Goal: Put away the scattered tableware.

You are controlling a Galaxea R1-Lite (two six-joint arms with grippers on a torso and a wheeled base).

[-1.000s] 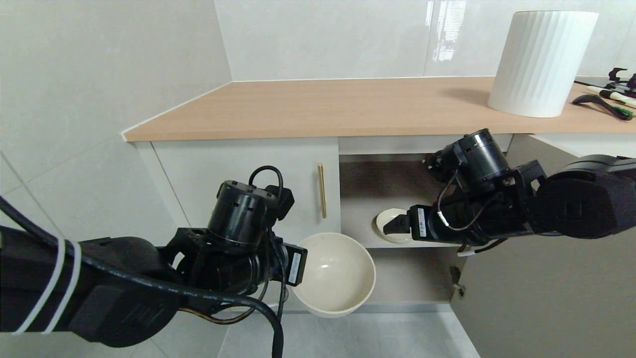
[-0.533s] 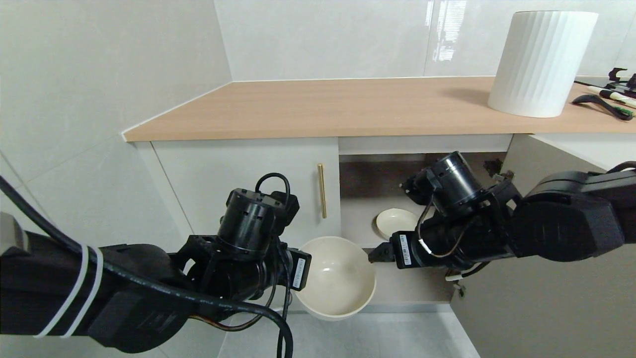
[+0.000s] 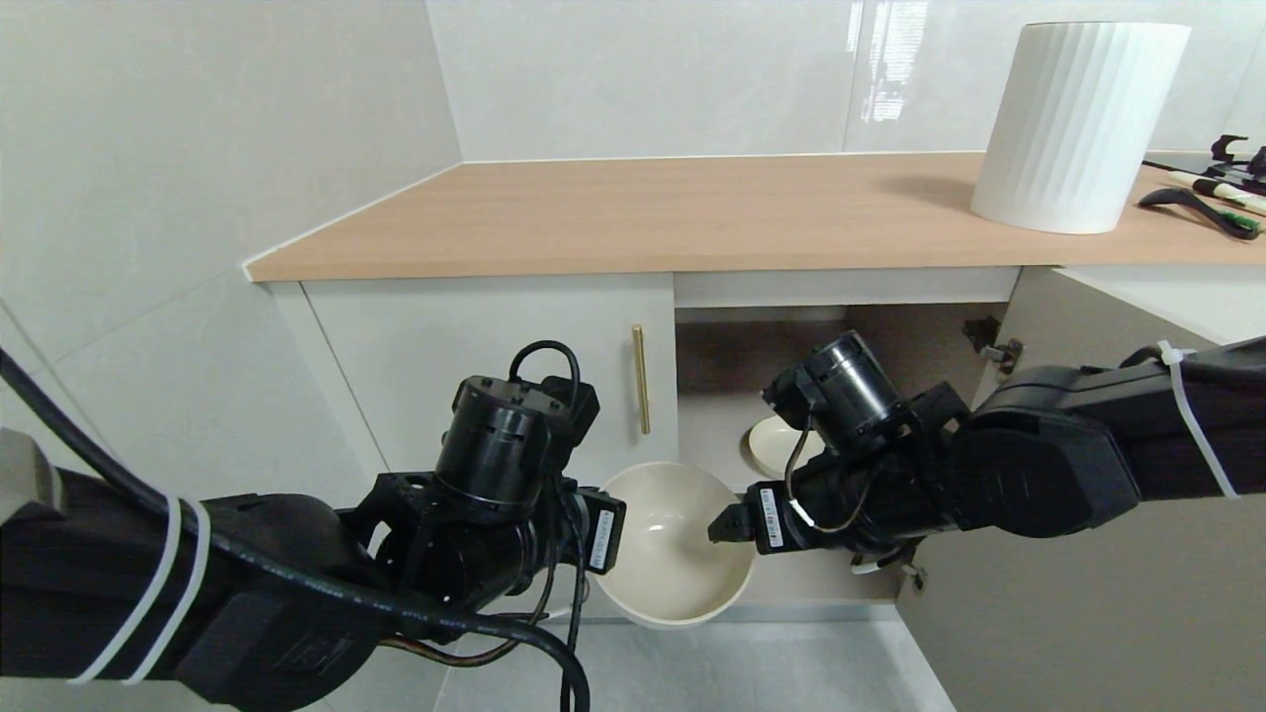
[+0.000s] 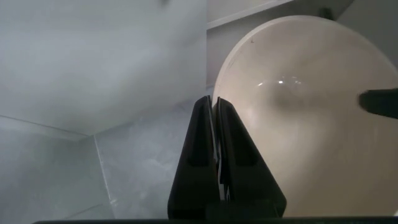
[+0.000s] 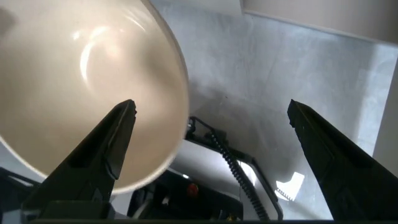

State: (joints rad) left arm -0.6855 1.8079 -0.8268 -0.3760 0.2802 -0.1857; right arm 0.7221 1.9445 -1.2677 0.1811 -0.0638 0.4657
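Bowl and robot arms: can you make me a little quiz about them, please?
1. True or false: the left gripper is shut on the rim of the bowl.
2. Where is the dish? A) on the counter B) in the cabinet C) on the floor
3. Fill in: the right gripper has its jaws ____.
Key: 1 true; 2 B; 3 open.

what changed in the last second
The right gripper drew out of the open cabinet, away from the small cream plate, down and leftward to the rim of the large cream bowl, jaws open. The left gripper stayed shut on the bowl; the plate stayed put.
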